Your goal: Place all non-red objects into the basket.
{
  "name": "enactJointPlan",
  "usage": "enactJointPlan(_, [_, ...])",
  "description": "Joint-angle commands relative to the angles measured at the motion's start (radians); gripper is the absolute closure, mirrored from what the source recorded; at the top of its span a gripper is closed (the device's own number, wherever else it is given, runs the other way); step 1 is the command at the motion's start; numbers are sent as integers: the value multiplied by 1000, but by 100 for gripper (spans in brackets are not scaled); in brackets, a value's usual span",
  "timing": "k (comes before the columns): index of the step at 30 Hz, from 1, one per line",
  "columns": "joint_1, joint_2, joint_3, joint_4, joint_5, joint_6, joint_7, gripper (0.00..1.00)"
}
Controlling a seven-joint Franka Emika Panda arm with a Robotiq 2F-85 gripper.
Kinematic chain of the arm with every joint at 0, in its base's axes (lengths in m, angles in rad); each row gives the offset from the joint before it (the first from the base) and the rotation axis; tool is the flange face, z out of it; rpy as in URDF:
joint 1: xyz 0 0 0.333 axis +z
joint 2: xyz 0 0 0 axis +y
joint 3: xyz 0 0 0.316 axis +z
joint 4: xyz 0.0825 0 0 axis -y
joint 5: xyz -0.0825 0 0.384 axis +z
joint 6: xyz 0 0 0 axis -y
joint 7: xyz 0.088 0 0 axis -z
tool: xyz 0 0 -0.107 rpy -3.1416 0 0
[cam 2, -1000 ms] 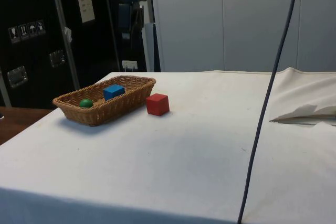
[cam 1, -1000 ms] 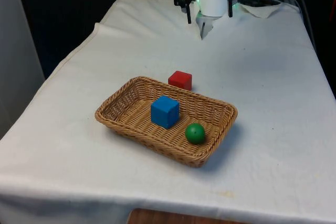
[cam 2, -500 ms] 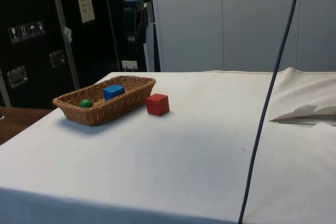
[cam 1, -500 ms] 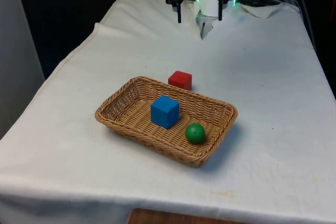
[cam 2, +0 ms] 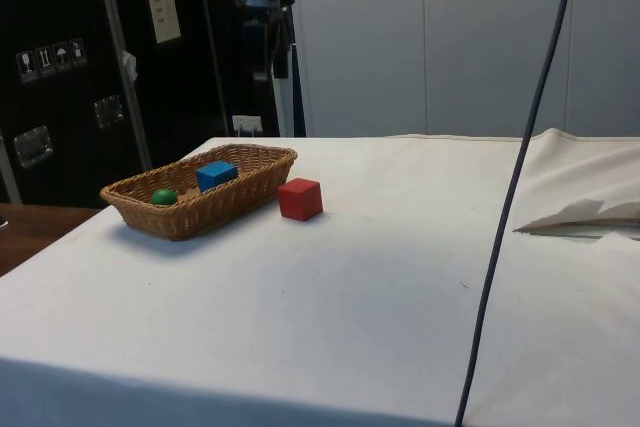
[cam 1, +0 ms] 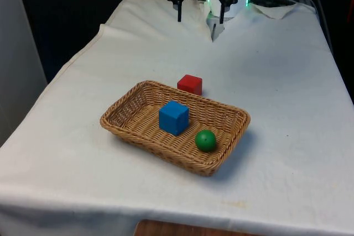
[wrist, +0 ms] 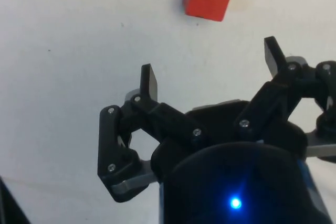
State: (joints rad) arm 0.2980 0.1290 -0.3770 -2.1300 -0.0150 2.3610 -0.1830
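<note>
One wicker basket (cam 1: 229, 114) stood near the middle of the desk (cam 1: 287, 81), holding one blue cube (cam 1: 173, 118) and one green ball (cam 1: 205, 140), the two apart. One red cube (cam 1: 189, 84) sat on the cloth just beyond the basket's far rim. The pincer (cam 1: 199, 14) hung high above the desk, well apart from the basket, fingers spread wide and gripping nothing. Bare cloth surrounded the basket on every side but the far one.
</note>
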Motion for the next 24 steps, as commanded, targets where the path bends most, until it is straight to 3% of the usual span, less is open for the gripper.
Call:
enactJointPlan(1, [2, -4, -5, -5, -23, 12, 20, 0])
enactJointPlan(14, [0, -1, -4, 7, -45, -2, 126, 0])
enactJointPlan(24, [2, -30, 3, -26, -37, 5, 170, 0])
